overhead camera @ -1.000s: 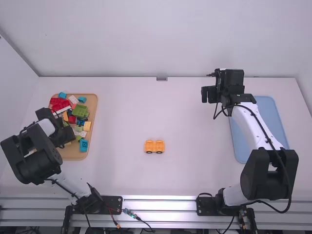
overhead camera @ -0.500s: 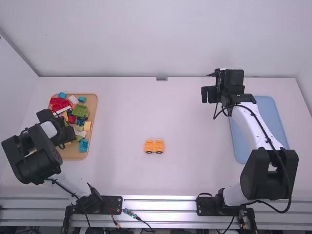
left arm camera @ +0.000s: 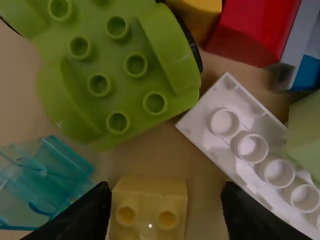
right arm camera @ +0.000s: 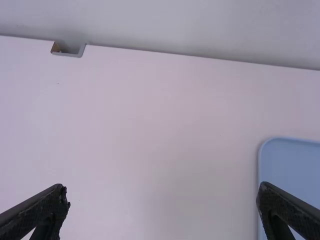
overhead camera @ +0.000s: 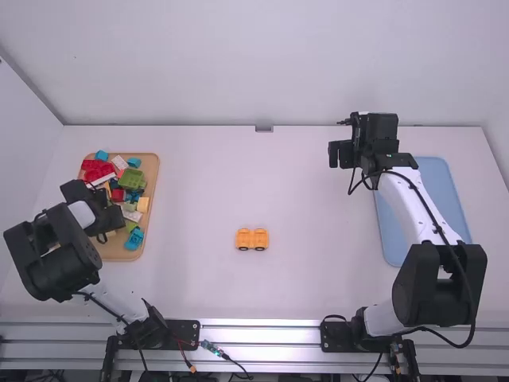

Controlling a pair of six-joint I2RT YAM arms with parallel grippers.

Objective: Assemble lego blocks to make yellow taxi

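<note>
High view: see blue block [overhead camera: 134,239] turned askew in near end of tan tray [overhead camera: 119,253] versus the earlier frame; read as nudged during reach, so still at picking stage; see left arm [overhead camera: 60,243] shifted only slightly, over the tray; find orange wheeled base [overhead camera: 252,239] unmoved at mid-table, likely taxi chassis, with nothing stacked on it; see right arm [overhead camera: 413,199] unchanged beside blue tray [overhead camera: 433,187].

Left wrist view: see left gripper [left arm camera: 166,190] spread wide, with pale yellow block [left arm camera: 150,185] between fingers, close to one, well off the other; not gripped; judge as likely next part for taxi body; note green wheeled piece [left arm camera: 120,75] and white brick [left arm camera: 225,97] crowding in, plus clear cyan piece [left arm camera: 55,170] near one finger; could snag on closing; centre over the block first, then close, lift straight up, carry to base.

Right wrist view: see right gripper [right arm camera: 164,190] apart-fingered, empty, above bare table; probably needed later to steady base.
</note>
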